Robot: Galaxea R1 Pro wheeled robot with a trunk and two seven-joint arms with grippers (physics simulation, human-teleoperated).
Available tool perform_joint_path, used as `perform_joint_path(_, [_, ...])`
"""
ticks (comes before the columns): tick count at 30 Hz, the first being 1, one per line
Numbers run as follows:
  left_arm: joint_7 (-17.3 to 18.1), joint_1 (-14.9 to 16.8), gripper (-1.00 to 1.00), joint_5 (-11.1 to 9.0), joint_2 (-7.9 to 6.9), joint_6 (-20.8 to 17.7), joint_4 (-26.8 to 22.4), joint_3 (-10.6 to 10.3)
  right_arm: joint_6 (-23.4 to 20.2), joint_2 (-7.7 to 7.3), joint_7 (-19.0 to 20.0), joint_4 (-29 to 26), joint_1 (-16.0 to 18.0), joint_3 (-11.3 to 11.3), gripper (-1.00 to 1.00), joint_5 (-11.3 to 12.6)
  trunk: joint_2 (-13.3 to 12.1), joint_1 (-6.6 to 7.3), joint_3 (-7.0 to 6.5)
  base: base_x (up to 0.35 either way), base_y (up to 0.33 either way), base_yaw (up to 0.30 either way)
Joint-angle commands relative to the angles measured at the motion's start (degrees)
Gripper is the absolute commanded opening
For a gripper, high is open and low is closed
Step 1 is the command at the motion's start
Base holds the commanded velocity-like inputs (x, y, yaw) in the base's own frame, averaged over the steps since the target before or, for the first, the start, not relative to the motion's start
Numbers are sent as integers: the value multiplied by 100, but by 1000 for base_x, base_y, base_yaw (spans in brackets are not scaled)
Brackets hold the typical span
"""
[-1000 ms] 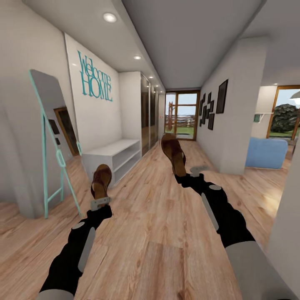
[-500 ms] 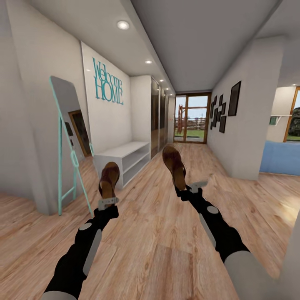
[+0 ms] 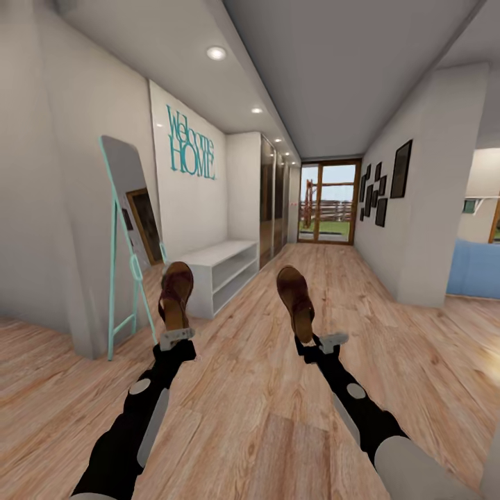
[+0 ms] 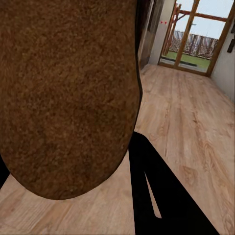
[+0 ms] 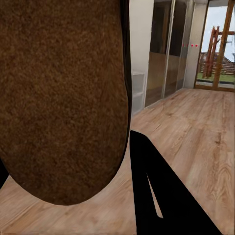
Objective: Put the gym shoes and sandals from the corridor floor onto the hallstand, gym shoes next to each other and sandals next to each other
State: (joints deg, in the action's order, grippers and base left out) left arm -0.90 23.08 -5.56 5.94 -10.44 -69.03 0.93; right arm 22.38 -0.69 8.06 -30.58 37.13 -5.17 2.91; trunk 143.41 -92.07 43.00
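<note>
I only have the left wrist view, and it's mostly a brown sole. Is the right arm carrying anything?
Observer: Yes, the right tool holds the other brown sandal, toe pointing ahead, above the corridor floor.
Operator: Where's the rack from here?
Observer: The hallstand stands ahead on the left against the wall under the "Welcome HOME" lettering; its top and shelves look bare.
Operator: Anything between my left arm and it?
Observer: A teal-framed standing mirror leans on the wall just left of the left tool and its sandal.
</note>
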Motion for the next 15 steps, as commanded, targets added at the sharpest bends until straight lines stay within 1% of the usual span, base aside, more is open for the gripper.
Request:
perform_joint_path(1, [-4, -81, -100, -40, 4, 171, 21, 7, 172, -7, 8, 178, -2, -24, -100, 127, 3, 1, -2, 0, 0, 87])
perform_joint_path(2, [-5, -160, -100, -40, 1, 348, 69, 14, 368, -9, 10, 330, -6, -24, -100, 196, 3, 1, -9, 0, 0, 86])
perform_joint_path(3, [-9, -256, -100, -39, -8, 566, 152, 23, 789, -10, 11, 668, -26, -24, -100, 355, 3, 1, -17, 0, 0, 85])
perform_joint_path(6, [-25, -355, -100, -38, -105, 688, 248, 34, 1265, -10, 11, 1252, -55, -26, -100, 580, 3, 1, -40, 0, 0, 85])
perform_joint_path(7, [-37, -389, -100, -39, -130, 703, 273, 35, 1318, -10, 12, 1335, -58, -27, -100, 603, 3, 1, -47, 0, 0, 84])
perform_joint_path(9, [-141, -569, -100, -40, -238, 802, 361, 37, 1454, -10, 12, 1601, -62, -28, -100, 661, 3, 1, -62, 0, 0, 82])
perform_joint_path(10, [-183, -618, -100, -41, -258, 843, 379, 37, 1472, -10, 12, 1655, -63, -28, -100, 669, 3, 1, -70, 0, 0, 80])
perform_joint_path(12, [-393, -804, -100, -46, -311, 1087, 497, 38, 1515, -10, 12, 1832, -65, -26, -100, 689, 3, 1, -85, 0, 0, 70])
perform_joint_path(13, [-542, -901, -100, -48, -329, 1324, 668, 36, 1528, -10, 16, 1903, -65, -23, -100, 695, 3, 1, -91, 0, 0, 31])
perform_joint_path(14, [-582, -924, -100, -49, -333, 1408, 741, 35, 1530, -10, 17, 1917, -65, -22, -100, 697, 3, 1, -96, 0, 0, 25])
perform_joint_path(15, [-644, -962, -100, -51, -338, 1576, 909, 33, 1534, -14, 18, 1939, -66, -21, -100, 699, 3, 1, -99, 0, 0, 16])
